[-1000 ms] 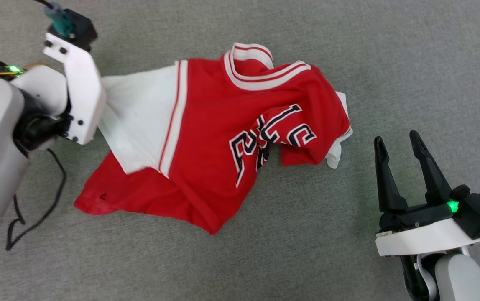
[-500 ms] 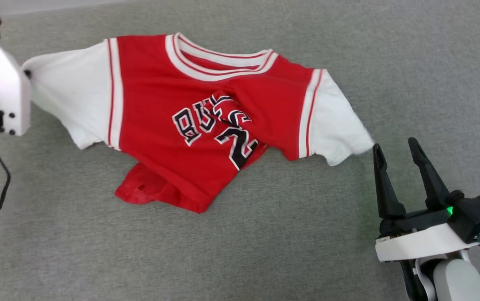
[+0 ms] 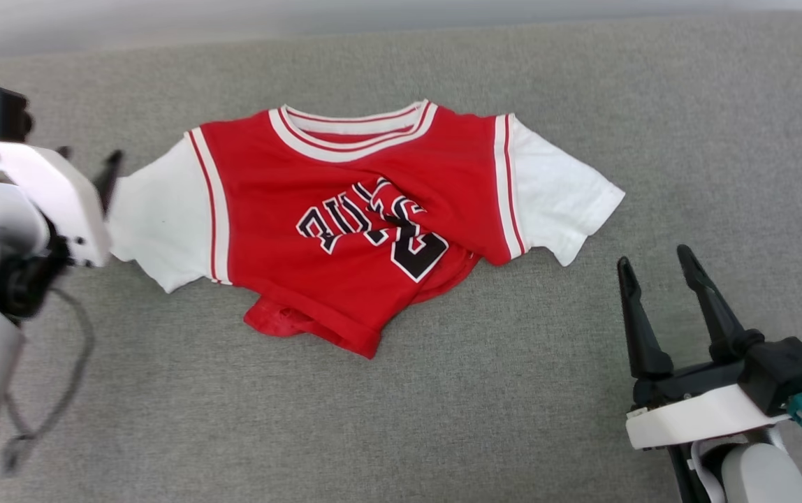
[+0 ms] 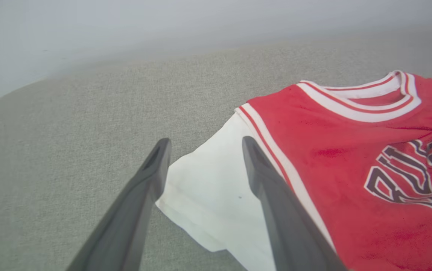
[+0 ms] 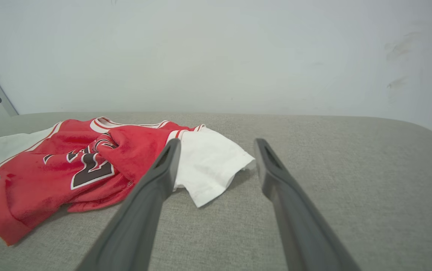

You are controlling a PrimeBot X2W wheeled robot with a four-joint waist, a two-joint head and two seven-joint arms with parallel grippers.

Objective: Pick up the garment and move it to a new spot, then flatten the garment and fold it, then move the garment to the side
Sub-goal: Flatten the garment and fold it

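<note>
1. The garment, a red jersey T-shirt with white short sleeves, is lying chest-up on the grey fabric surface, with its striped collar pointing toward the far edge in the head view.
2. The two sleeves are spreading out to either side. The robot's-left sleeve is reaching toward the left gripper, and the right sleeve is lying flat with its cuff toward the right gripper.
3. The chest is creasing across the black, white-outlined lettering, so the letters and number are overlapping and only partly reading. The lower hem is bunching up beneath the chest rather than lying flat.
4. The left gripper is standing with its fingers spread wide apart and is clamping nothing. In the left wrist view the white sleeve is lying between and below the two dark fingers. Whether they are touching the cloth cannot be told.
5. The right gripper is likewise holding its fingers wide apart and empty, hovering well above the surface just beside the right sleeve's cuff and apart from it.
6. A pale wall is rising behind the far edge of the surface.
</note>
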